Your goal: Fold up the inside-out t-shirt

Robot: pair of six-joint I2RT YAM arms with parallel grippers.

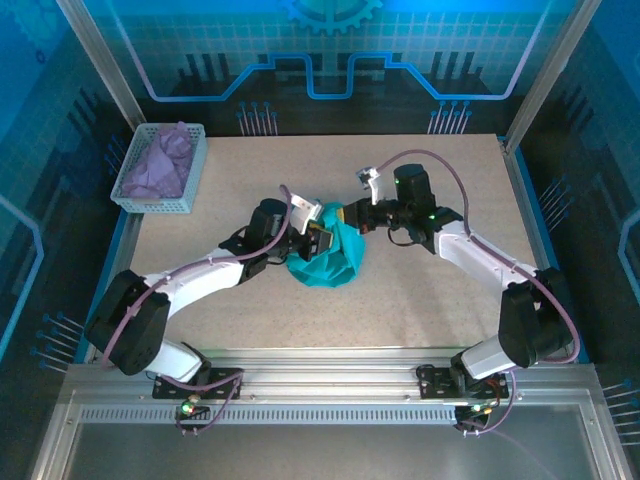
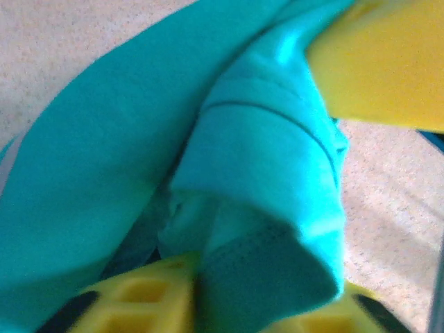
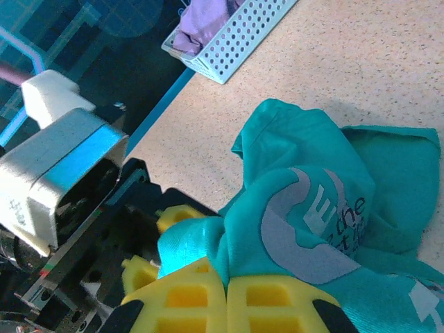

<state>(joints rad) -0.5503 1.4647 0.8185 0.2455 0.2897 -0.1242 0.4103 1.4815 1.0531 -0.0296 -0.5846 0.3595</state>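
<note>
Both my hands are gripping the teal t-shirt [image 1: 335, 265], which is hanging bunched above the middle of the bench [image 1: 420, 290].

My left hand [image 1: 318, 240] is closing on a thick fold of the fabric, and in its own wrist view the cloth is covering most of its yellow fingers [image 2: 139, 309]. My right hand [image 1: 350, 220] is pinching the shirt's edge with its pads pressed together. The bunching is hiding the neck and sleeves. A grey wrench-shaped print [image 3: 298, 236] is showing on the cloth; I am reading only "the", since creases are breaking up the other lettering. A purple cloth [image 1: 160, 165] is sitting in the white basket [image 1: 190, 190] at the far left corner.
</note>
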